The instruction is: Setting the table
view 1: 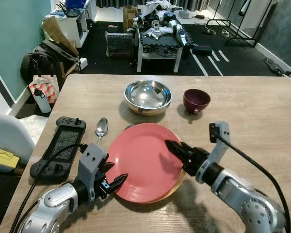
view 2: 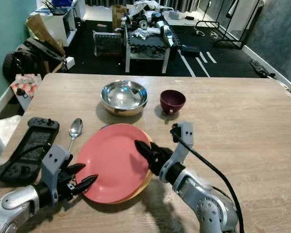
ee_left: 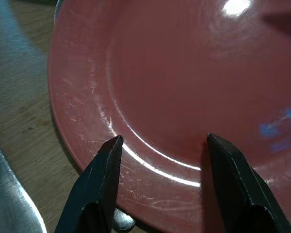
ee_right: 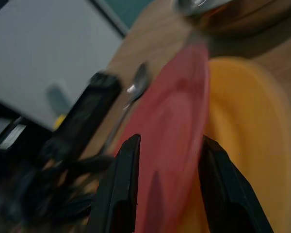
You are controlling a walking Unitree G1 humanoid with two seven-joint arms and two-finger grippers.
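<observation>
A red plate (view 1: 143,160) lies on top of a yellow plate (view 1: 177,187) near the front of the wooden table (view 1: 252,111). My left gripper (view 1: 114,182) is open at the red plate's near left rim, its fingertips over the rim in the left wrist view (ee_left: 162,145). My right gripper (view 1: 174,148) reaches in from the right, open, its fingers on either side of the red plate's right rim (ee_right: 169,145). There the red plate sits tilted above the yellow plate (ee_right: 242,126). A spoon (view 1: 101,128) lies left of the plates.
A steel bowl (view 1: 147,95) and a dark red cup (view 1: 196,100) stand behind the plates. A black game controller (view 1: 60,144) lies at the table's left edge. Beyond the table are a low white table, bags and clutter.
</observation>
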